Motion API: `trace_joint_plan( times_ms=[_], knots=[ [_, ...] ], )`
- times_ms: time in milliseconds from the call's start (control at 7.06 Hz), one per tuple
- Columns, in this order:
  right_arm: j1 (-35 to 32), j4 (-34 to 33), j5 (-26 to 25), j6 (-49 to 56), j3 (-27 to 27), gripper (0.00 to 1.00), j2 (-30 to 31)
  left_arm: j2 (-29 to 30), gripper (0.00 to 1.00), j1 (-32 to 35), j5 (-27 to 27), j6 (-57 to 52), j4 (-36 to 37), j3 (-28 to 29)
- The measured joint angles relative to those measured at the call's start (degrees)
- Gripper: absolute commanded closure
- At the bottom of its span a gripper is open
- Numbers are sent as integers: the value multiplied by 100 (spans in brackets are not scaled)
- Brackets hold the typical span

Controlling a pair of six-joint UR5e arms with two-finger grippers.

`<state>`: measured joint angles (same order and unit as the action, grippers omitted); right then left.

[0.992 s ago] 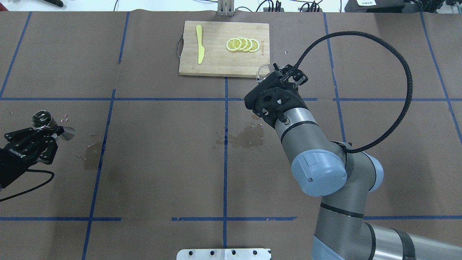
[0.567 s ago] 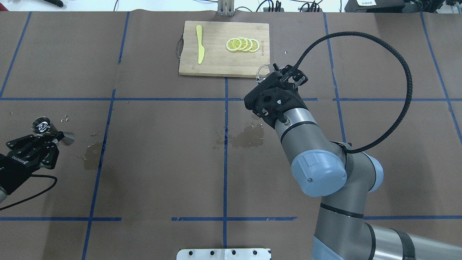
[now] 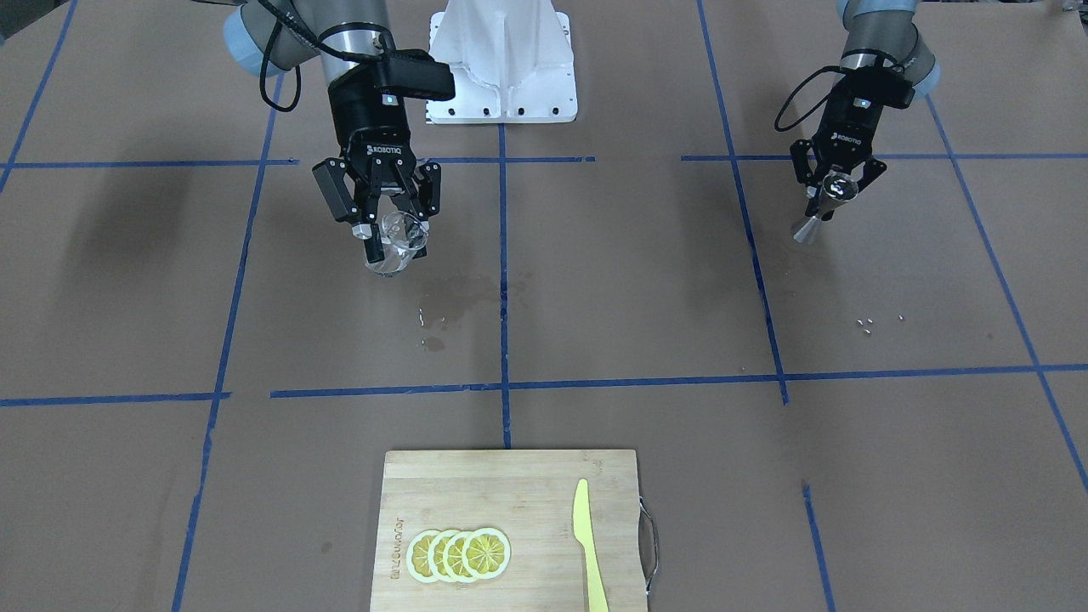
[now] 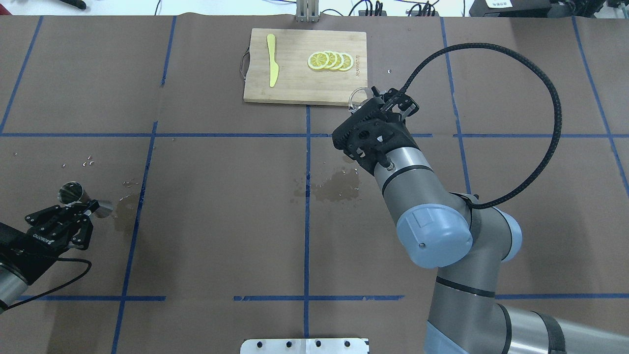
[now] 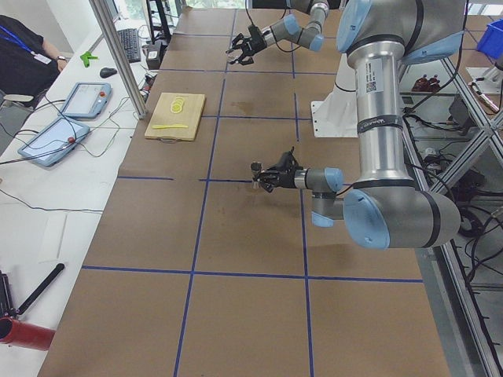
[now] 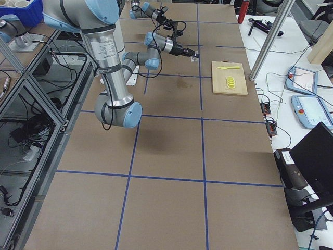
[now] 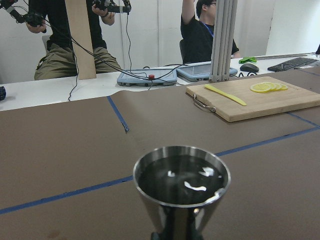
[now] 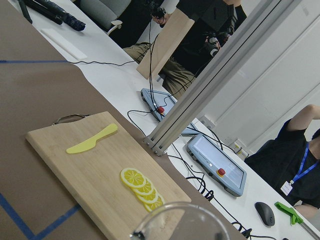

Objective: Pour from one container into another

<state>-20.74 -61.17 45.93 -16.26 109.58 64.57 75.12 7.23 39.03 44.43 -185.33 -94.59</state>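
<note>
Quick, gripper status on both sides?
Left gripper: closed on the jigger, which has liquid inside.
Right gripper: closed on the glass cup.

The table [image 4: 221, 236] is covered in brown paper crossed by blue tape lines [image 4: 307, 216]. A board [image 4: 295, 86] lies at the middle of the far edge. A wet patch [image 4: 339, 187] darkens the paper near the centre, with a fainter stain [image 4: 123, 219] and pale specks [image 4: 88, 161] toward the left end. A white plate [image 4: 304, 345] sits at the near edge.
</note>
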Motion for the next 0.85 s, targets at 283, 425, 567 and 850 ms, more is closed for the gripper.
trace_joint_plan(
  times_ms=[283, 425, 567, 850],
  knots=[
    [0, 0, 0, 0, 1, 100, 2, 143, 100, -98, -107, 4, 5, 140],
    [0, 2, -1, 0, 1, 100, 3, 197, 100, -143, -135, 4, 5, 182],
    [0, 6, 2, 0, 1, 100, 3, 251, 100, -171, -145, 4, 6, 233],
    [0, 8, -2, 0, 2, 100, 3, 382, 100, -192, -150, 8, 6, 379]
  ],
)
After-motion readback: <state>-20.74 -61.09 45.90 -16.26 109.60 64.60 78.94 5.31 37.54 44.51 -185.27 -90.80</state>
